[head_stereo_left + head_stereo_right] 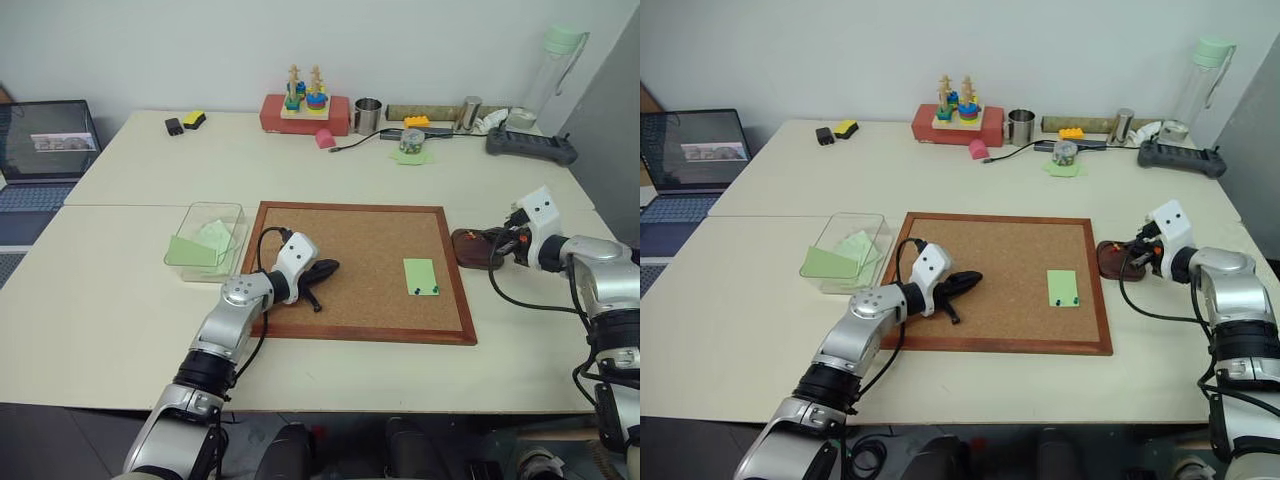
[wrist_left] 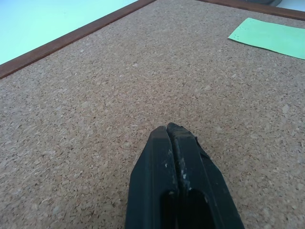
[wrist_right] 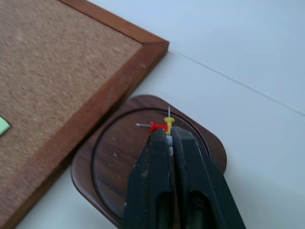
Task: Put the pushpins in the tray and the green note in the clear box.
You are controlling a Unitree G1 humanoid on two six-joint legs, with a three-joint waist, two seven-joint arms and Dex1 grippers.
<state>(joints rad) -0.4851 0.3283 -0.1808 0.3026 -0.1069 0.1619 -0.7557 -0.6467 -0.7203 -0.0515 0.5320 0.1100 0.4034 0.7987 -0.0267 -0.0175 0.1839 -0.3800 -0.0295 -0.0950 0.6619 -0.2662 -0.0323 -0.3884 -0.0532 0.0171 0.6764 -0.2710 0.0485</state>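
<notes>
the clear box (image 1: 206,240) sits on the table (image 1: 120,300) by the left edge of the cork board (image 1: 362,268), with green papers inside. the left gripper (image 1: 322,270) lies on the board's left part, shut tight on nothing. the green note (image 1: 420,276) is near the board's right edge, with two dark pushpins (image 1: 425,291) along its near edge. the right gripper (image 3: 167,138) is over the tray (image 3: 119,157) just past that edge, its fingers almost together above a red pin (image 3: 155,126) and a yellow pin (image 3: 168,123) in the tray.
</notes>
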